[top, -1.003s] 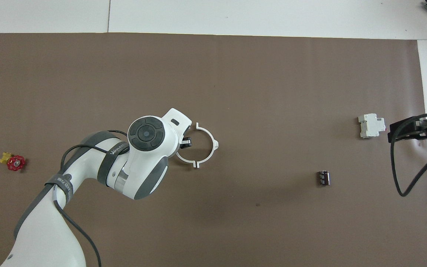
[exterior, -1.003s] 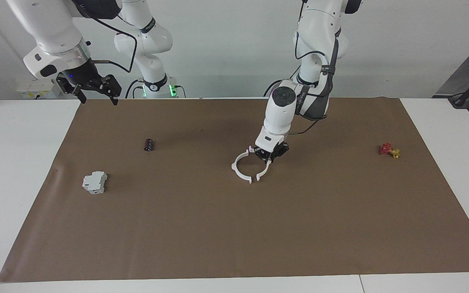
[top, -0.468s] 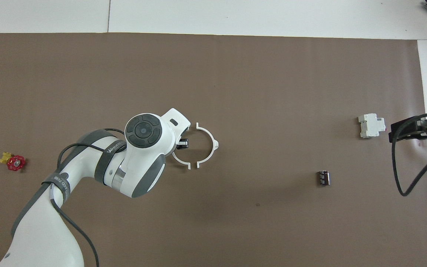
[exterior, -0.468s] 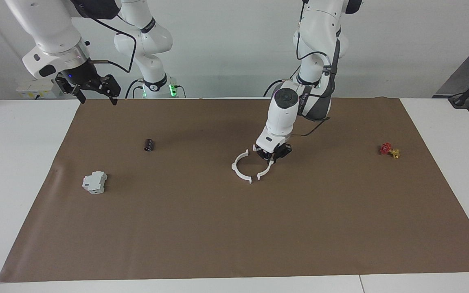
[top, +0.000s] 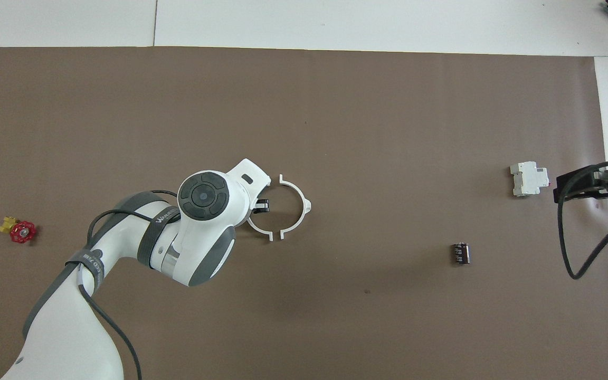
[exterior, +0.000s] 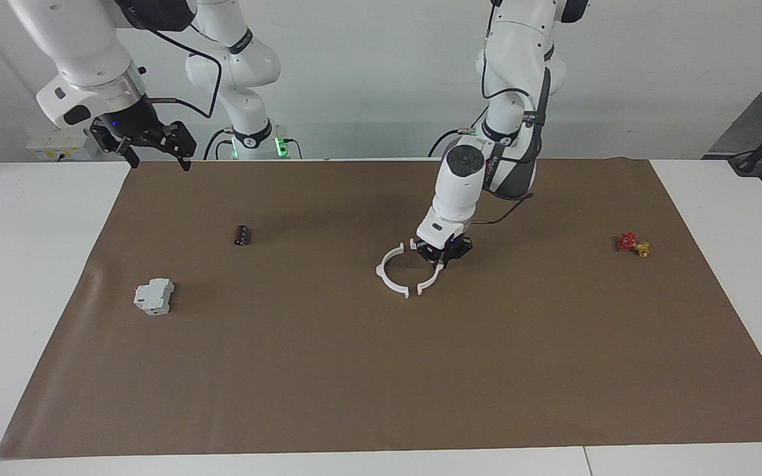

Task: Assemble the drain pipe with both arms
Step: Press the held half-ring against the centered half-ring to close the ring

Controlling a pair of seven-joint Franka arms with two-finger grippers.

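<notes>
On the brown mat (exterior: 328, 370), a flat matte sheet covering most of the white table (exterior: 30, 277), the left arm (exterior: 480, 178) reaches down to mid-mat while the right arm (exterior: 83, 59) waits raised over the corner of the mat at its own end. The right gripper (exterior: 153, 149) stands fully spread and holds nothing. The left gripper (exterior: 442, 254) is clamped tight on the arc (exterior: 428, 281) toward the left arm's end of the mat.

The drain pipe (top: 280, 207) consists of two thin, rigid white plastic half-rings with small end tabs, lying flat near the centre of the mat. The free arc (exterior: 386, 274) lies beside the held one, toward the right arm's end. The tab pair farther from the robots nearly meets; the nearer pair stands slightly apart. Judged from this, the closing move runs along the mat's long axis, and the left arm is the nearer.

A boxy grey-white block (exterior: 154, 296), a small dark ribbed cylinder (exterior: 242, 235) and a red-and-yellow valve (exterior: 632, 244) lie well apart from the ring.
</notes>
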